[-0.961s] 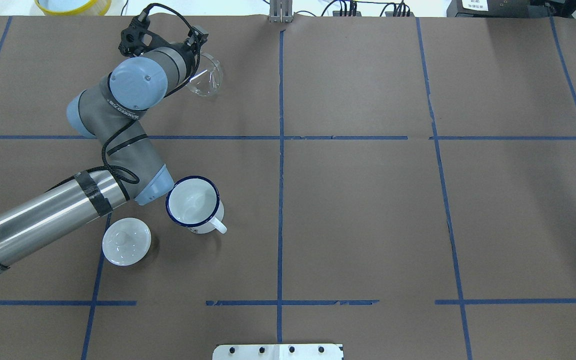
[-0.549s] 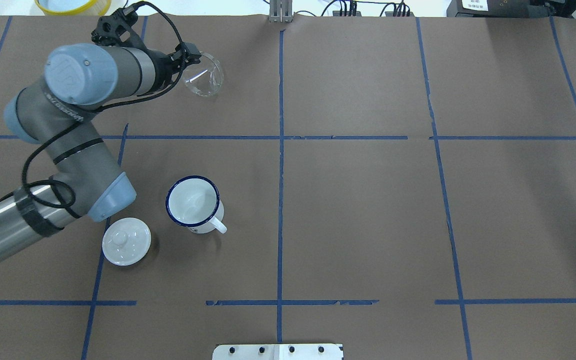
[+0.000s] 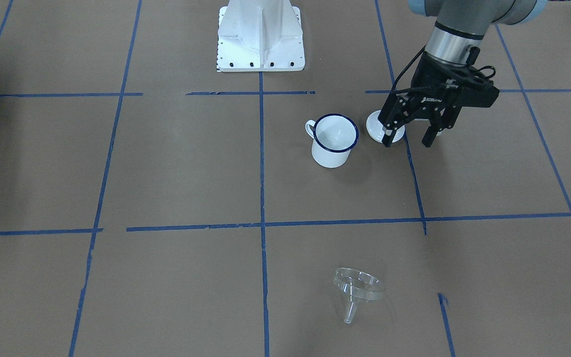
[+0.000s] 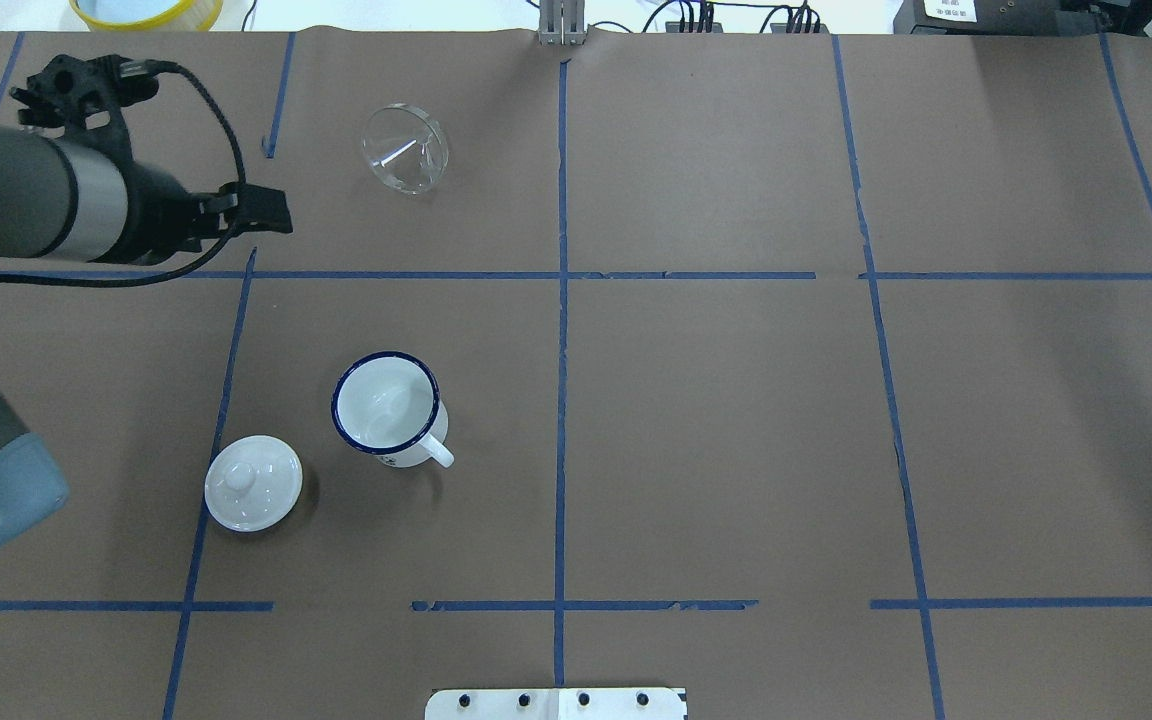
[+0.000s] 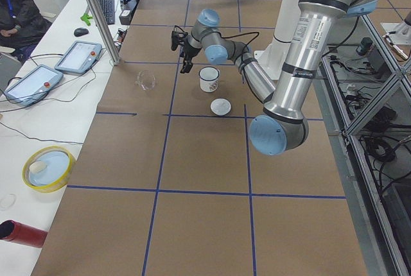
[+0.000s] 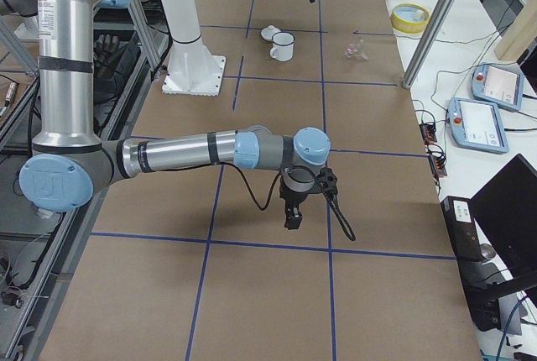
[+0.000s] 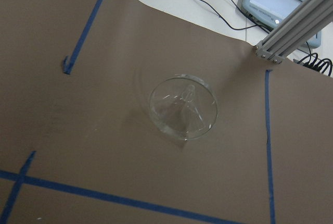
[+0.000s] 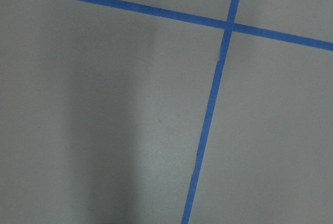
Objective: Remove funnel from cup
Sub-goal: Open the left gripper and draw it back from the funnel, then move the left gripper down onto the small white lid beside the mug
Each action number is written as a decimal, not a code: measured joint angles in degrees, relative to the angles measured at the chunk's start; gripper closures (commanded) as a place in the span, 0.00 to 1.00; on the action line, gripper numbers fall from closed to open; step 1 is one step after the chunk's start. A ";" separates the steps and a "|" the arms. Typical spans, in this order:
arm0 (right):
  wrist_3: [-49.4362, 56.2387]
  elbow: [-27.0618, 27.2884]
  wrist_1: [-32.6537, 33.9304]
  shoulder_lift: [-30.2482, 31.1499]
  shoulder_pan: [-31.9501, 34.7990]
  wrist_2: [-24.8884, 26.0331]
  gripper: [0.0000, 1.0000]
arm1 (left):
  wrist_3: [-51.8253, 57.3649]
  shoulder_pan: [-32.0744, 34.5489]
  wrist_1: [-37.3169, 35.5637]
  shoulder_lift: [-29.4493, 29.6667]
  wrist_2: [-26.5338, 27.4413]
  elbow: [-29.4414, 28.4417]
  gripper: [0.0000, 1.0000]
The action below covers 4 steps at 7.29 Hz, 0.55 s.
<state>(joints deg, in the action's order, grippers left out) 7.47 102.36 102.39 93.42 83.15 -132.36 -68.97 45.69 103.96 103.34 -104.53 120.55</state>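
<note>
The clear funnel [image 4: 406, 148] lies on its side on the brown table, far from the cup, and also shows in the front view [image 3: 358, 290] and the left wrist view [image 7: 183, 107]. The white cup with the dark blue rim [image 4: 386, 405] stands upright and empty [image 3: 335, 139]. My left gripper [image 3: 407, 141] is open and empty, raised above the table, to the left of the funnel in the overhead view [image 4: 269, 215]. My right gripper [image 6: 292, 220] shows only in the right side view, low over bare table; I cannot tell whether it is open or shut.
A white domed lid with a knob [image 4: 253, 482] lies left of the cup. A yellow bowl [image 4: 146, 10] sits beyond the far left edge. A metal post [image 4: 561, 25] stands at the far edge. The robot base plate [image 3: 260, 44] is at the near edge.
My left gripper has drawn away from the funnel, to the left and back toward the robot. The funnel stays lying where it was. The cup and lid have not moved.
</note>
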 measured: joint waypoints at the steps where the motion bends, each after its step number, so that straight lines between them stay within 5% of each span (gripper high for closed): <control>1: 0.00 0.00 0.00 0.00 0.00 0.00 0.00 | 3.06 -0.17 -0.41 -4.63 -2.14 3.08 0.00; 4: 0.00 0.01 0.02 0.00 0.00 0.00 0.00 | 5.30 -4.82 -0.73 -9.03 -6.15 2.45 0.00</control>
<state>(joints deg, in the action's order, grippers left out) 7.47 102.37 102.41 93.43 83.15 -132.36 -63.66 40.87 103.23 94.31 -110.68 123.00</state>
